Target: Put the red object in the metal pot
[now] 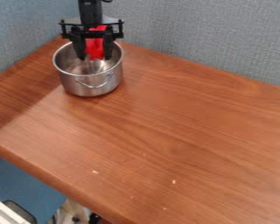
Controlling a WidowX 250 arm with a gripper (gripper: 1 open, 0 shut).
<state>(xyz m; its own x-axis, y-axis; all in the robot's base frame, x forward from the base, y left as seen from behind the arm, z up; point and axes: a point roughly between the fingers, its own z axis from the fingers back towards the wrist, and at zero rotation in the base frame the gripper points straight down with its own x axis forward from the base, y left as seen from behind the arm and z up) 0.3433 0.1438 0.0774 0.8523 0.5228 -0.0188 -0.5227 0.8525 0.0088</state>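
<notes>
The metal pot (87, 70) stands at the far left of the wooden table, shiny, with a small handle facing the front. My gripper (94, 48) points straight down over the pot's back half, its black fingers reaching just inside the rim. It is shut on the red object (95, 42), which hangs upright between the fingers with its lower end inside the pot. I cannot tell whether that end touches the pot's bottom.
The brown wooden table (166, 122) stretches right and forward from the pot. A blue-grey wall (213, 35) rises close behind the pot and gripper. The table's front edge runs diagonally at the lower left.
</notes>
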